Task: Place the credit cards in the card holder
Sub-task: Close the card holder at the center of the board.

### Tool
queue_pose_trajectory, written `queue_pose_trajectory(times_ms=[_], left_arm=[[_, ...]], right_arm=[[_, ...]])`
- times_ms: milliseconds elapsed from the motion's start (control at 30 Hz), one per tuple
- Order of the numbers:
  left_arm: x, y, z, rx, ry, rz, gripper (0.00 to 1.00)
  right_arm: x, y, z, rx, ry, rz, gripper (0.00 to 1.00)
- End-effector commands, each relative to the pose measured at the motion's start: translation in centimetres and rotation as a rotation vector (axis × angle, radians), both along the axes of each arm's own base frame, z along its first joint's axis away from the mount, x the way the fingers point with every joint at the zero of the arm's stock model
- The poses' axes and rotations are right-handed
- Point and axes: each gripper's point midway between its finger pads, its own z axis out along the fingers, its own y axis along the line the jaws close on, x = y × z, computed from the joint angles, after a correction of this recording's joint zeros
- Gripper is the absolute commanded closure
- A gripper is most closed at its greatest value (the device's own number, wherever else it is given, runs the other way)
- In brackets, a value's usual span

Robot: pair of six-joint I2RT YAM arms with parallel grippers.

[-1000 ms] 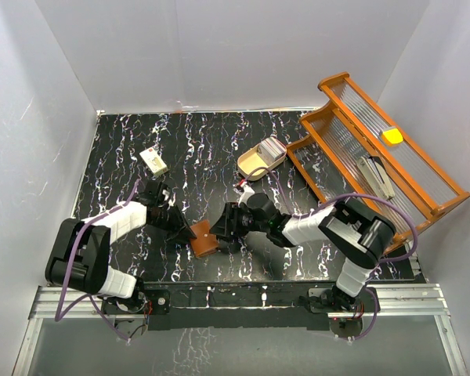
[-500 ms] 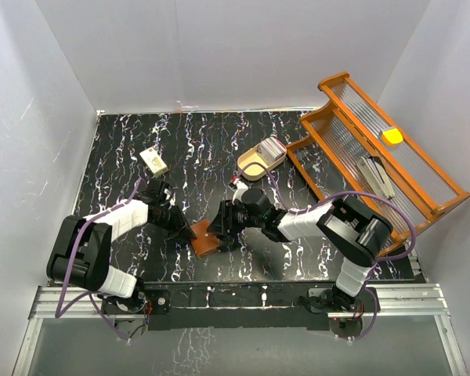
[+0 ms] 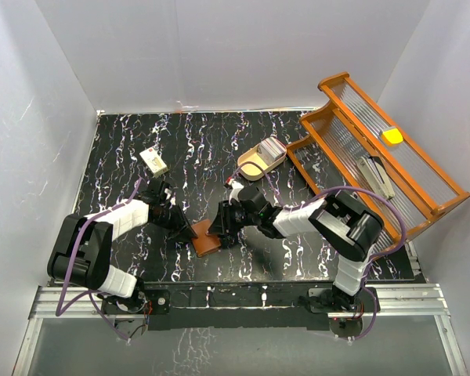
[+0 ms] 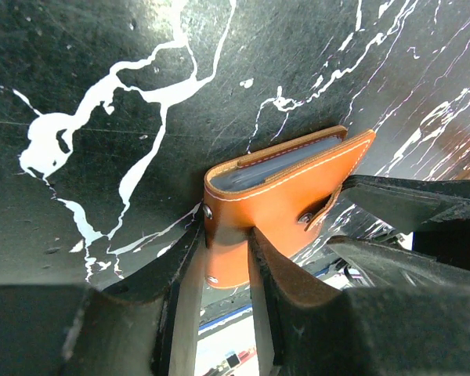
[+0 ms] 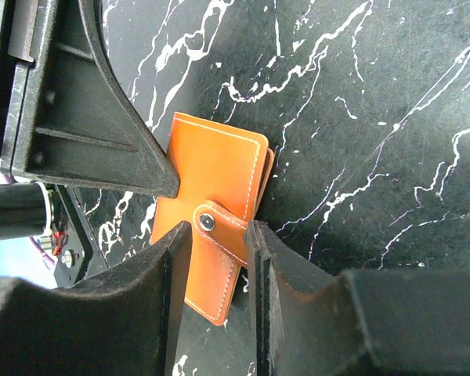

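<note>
The card holder is a brown leather wallet, folded, lying on the black marbled table near the front. My left gripper comes in from the left. In the left wrist view its fingers press both sides of the card holder's near end. My right gripper comes in from the right. Its jaws stand narrow on either side of the snap strap, with small gaps showing. The credit cards sit as a stack in the beige oval tray further back.
An orange wooden rack leans at the right with a yellow thing on it. A small cream block lies at the back left. White walls close in on three sides.
My right gripper has slid left over the card holder and its jaws have narrowed around the strap. The left gripper closed slightly at first, then held still.
</note>
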Motion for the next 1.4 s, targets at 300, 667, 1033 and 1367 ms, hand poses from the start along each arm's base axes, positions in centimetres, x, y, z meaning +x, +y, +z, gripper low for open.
queue_pose_trajectory(times_ms=[300,667,1033,1367], left_arm=[[0.7,-1.0,-0.2,-0.049,-0.035,-0.005,0.75],[0.5,-0.7,-0.8,-0.03,-0.023,-0.017,0.75],[2.2,-1.9,2.8,-0.096,-0.093,-0.007,0.76],[2.6,-1.6,3.5,-0.079,-0.112,0.002,0.7]], right_arm=[[-0.3,1.5,-0.5,-0.074,-0.038,0.079,0.77],[-0.9,1.3,-0.1,-0.152,-0.066,0.103,0.78],[1.1,1.8,3.0,-0.102,-0.117,0.023,0.77],[1.7,1.5,3.8,-0.121,-0.102,-0.026,0.72]])
